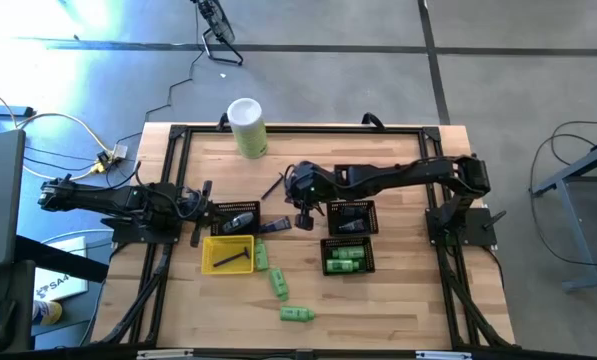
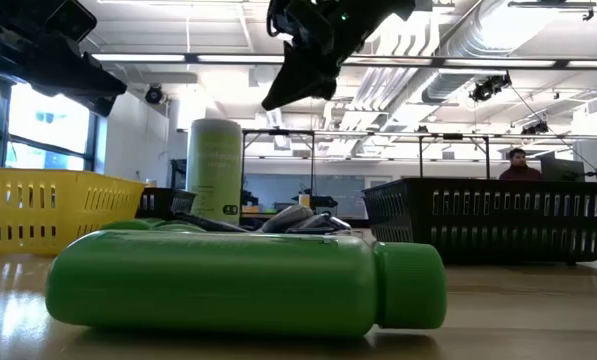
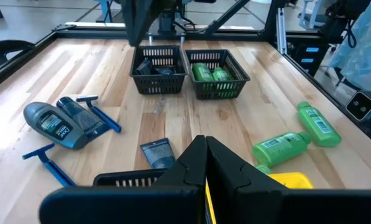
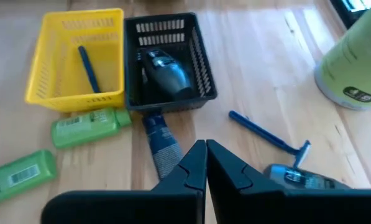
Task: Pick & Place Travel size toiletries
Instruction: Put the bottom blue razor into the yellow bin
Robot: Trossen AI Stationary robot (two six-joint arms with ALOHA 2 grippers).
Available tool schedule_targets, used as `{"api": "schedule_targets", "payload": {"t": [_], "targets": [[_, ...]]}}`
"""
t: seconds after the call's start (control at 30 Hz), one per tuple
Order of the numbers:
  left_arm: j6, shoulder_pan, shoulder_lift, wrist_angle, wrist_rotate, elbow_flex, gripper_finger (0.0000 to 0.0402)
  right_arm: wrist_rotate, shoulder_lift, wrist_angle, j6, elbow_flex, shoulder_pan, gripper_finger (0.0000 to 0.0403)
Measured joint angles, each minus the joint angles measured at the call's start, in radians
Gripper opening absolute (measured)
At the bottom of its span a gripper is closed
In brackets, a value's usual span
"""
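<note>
Looking down from above, the right gripper [image 1: 304,214] hangs in the middle of the frame. Its jaws are shut tight with nothing between them. The left gripper [image 1: 200,212] waits at the left, by the yellow tray [image 1: 210,262]. Its jaws are shut and empty too.

The toiletries are small plastic bottles and tubes. They look light and smooth, so they may slip or roll. I think the best place to grab a bottle is across its fat middle. The blue tube [image 4: 162,145] looks soft and flat, so a gentle pinch on its sides seems right.

Three green bottles [image 1: 296,314] lie loose on the table, below the middle of the frame. A few more sit in one black basket [image 1: 346,270]; I cannot count them well. The blue tube lies on the wood just beside another black basket [image 4: 201,65]. A grey bottle [image 4: 168,73] lies inside that one.
</note>
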Motion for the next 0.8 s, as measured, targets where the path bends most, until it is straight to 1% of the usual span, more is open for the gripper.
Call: {"api": "schedule_targets", "payload": {"t": [0.43, 0.6, 0.7, 0.8], "targets": [[-0.051, 0.0, 0.0, 0.0, 0.0, 0.0, 0.0, -0.031, 0.0, -0.025, -0.007, 0.0, 0.019, 0.0003], [-0.053, 0.0, 0.0, 0.0, 0.0, 0.0, 0.0, -0.027, -0.037, -0.142, -0.079, 0.0, -0.002, 0.0003], [-0.053, 0.0, 0.0, 0.001, 0.0, 0.0, 0.0, -0.025, -0.087, -0.225, -0.085, 0.0, -0.02, 0.0003], [-0.054, 0.0, 0.0, 0.007, 0.0, 0.0, 0.0, -0.031, -0.144, -0.269, -0.094, -0.021, -0.034, 0.0003]]}}
